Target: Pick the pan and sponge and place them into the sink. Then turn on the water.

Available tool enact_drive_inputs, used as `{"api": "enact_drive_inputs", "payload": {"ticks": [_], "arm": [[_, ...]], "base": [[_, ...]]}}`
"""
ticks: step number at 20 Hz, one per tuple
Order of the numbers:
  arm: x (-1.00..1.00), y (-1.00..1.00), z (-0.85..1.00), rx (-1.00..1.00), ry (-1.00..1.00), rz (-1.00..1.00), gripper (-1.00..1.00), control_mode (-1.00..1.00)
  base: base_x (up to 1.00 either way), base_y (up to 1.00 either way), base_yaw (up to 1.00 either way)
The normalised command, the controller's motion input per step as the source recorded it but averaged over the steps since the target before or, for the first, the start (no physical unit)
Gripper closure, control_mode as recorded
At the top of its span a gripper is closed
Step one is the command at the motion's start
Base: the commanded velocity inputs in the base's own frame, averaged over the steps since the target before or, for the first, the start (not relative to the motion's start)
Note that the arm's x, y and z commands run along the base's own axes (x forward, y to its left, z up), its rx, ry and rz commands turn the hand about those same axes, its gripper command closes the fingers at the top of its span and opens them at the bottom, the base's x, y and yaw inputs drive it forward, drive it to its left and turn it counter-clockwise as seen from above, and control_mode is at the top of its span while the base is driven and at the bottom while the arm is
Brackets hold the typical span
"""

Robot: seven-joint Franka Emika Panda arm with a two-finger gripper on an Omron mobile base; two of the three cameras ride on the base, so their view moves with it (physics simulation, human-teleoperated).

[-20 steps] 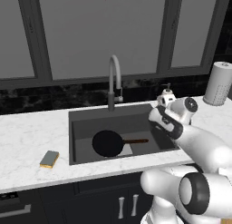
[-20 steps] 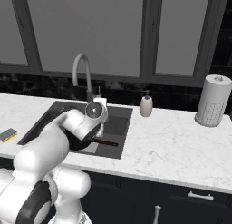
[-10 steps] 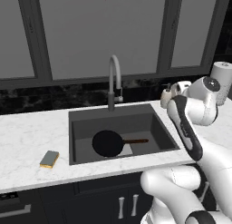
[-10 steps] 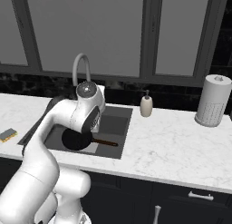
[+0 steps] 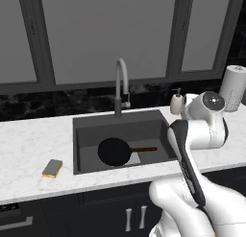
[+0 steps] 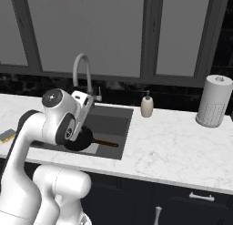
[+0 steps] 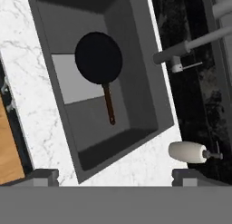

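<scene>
The fingers (image 7: 115,175) are spread wide and hold nothing, high above the sink (image 7: 149,82), because the pan (image 7: 99,56) already lies inside and the sponge (image 5: 52,168) waits on the worktop (image 5: 29,149) beside the sink.

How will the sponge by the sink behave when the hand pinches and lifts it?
The sponge is a small flat block lying on the counter, so it is probably light and unlikely to roll or tip. Its yellow body with a grey-green scrub layer suggests soft foam that would likely squash under a pinch. It sits low, so the fingers may need to reach nearly down to the marble.
</scene>
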Motion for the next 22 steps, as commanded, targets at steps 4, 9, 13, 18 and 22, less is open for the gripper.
{"api": "enact_drive_inputs", "payload": {"ticks": [4, 9, 13, 18, 22], "arm": [[-0.27, 0.11, 0.13, 0.34, 0.03, -0.41, -1.00, -1.00], [-0.26, 0.00, 0.07, 0.55, 0.05, -0.52, -1.00, -1.00], [-0.35, 0.09, 0.13, 0.56, 0.08, -0.62, -1.00, -1.00], [-0.24, 0.45, 0.00, 0.36, 0.00, -0.65, -1.00, -1.00], [-0.12, 0.62, 0.00, 0.37, 0.00, -0.55, -1.00, -1.00]], "base": [[0.00, 0.00, 0.00], [0.00, 0.00, 0.00], [0.00, 0.00, 0.00], [0.00, 0.00, 0.00], [0.00, 0.00, 0.00]]}}
